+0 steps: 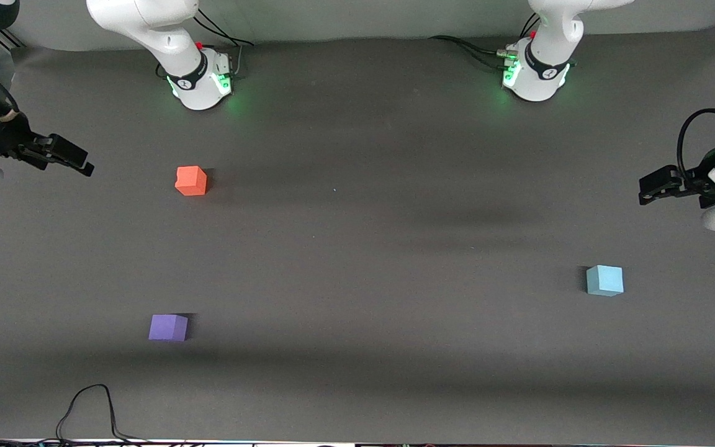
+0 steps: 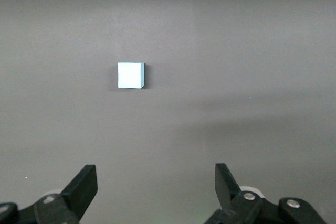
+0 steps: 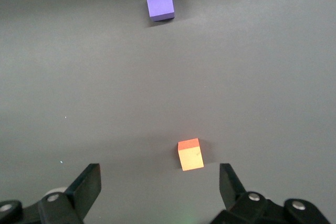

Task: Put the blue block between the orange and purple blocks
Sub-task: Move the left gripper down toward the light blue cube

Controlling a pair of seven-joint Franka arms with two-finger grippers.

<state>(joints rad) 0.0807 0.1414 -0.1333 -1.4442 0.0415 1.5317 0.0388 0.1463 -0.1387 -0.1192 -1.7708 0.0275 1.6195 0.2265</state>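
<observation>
The blue block (image 1: 604, 280) sits on the dark mat toward the left arm's end of the table; it also shows in the left wrist view (image 2: 130, 75). The orange block (image 1: 191, 180) and the purple block (image 1: 168, 327) sit toward the right arm's end, the purple one nearer the front camera; both show in the right wrist view, orange (image 3: 190, 155) and purple (image 3: 160, 3). My left gripper (image 1: 645, 190) (image 2: 156, 182) is open and empty, up by the table's edge. My right gripper (image 1: 83, 162) (image 3: 160, 182) is open and empty, up by the right arm's end of the table.
The arm bases (image 1: 199, 81) (image 1: 534, 74) stand along the edge farthest from the front camera. A black cable (image 1: 94, 406) loops onto the mat at the edge nearest the front camera, near the purple block.
</observation>
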